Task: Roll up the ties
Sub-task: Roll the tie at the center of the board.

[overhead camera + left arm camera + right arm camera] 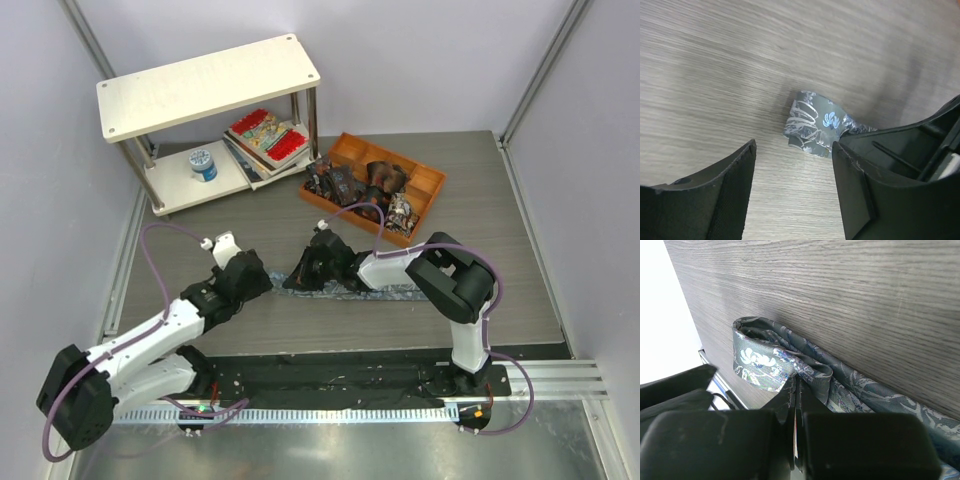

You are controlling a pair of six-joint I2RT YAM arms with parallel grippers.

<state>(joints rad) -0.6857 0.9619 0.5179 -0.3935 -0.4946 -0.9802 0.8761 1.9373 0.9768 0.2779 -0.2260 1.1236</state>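
The right fingers (807, 402) clenched the grey-blue patterned fabric tie (765, 362) beside its started coil; the left fingers (730, 190) stood released. Rolling well needed steady tension and aligned edges.

You see your right end effector (795, 390) at the bottom, its two black fingers pressed flat together, with a fold of the grey-blue woven necktie with a pale flower print (765, 365) pinched at their tips. The necktie's end curls into an open loop just left of the tips. Its length runs off to the lower right across the grey wood-grain table (840, 290).
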